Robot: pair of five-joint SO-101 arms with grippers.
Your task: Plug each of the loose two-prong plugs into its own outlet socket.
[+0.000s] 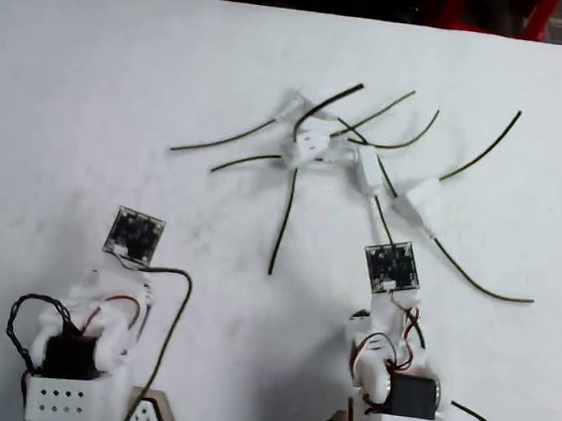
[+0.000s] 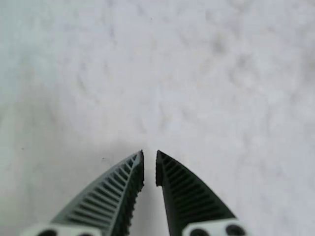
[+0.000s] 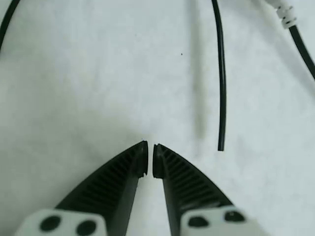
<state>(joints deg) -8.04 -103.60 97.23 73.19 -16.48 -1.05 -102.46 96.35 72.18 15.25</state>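
plugs [image 1: 313, 146] lie tangled on the worktop [image 1: 74, 78]; we find left tool [image 2: 149, 167] and right tool [image 3: 150, 160] clenched empty, and would open one to grip a lone plug squarely.

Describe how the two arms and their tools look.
The left arm and right arm are white with black motor blocks, thin red and black cables and a dark square board in front. The left tool and right tool each have two dark, ribbed, pointed fingers on white bases.
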